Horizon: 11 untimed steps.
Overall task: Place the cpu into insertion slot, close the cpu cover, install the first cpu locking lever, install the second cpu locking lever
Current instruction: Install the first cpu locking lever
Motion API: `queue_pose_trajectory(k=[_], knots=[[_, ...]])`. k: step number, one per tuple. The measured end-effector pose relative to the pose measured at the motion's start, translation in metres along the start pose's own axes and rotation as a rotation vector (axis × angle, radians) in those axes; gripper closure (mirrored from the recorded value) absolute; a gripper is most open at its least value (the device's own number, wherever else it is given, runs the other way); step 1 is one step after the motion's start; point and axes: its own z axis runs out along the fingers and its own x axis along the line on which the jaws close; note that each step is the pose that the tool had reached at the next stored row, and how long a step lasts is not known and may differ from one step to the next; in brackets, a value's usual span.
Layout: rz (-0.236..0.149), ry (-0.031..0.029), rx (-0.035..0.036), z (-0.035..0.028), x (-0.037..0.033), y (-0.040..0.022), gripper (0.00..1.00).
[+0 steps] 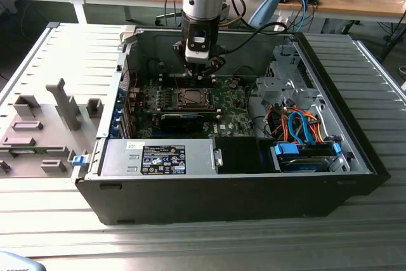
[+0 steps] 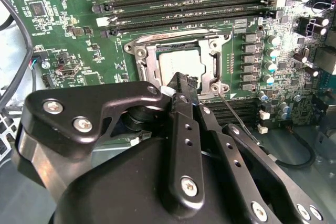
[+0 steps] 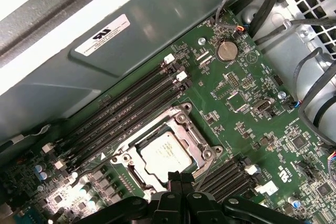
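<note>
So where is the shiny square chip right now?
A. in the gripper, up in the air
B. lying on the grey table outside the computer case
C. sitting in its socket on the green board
C: both wrist views show the cpu lying flat in the socket on the green board.

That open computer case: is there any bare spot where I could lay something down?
Bare floor lies between the green board and the cable bundle. The ribbed table on the exterior view's right is free. It is crowded around the cpu, under the hand.
</note>
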Motion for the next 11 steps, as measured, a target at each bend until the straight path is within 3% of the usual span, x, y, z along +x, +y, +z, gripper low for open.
queue_pose_trajectory(k=[11], knots=[[-0.019, -0.0005, -0.0001, 0.0001, 0.0000, 0.0000, 0.89]])
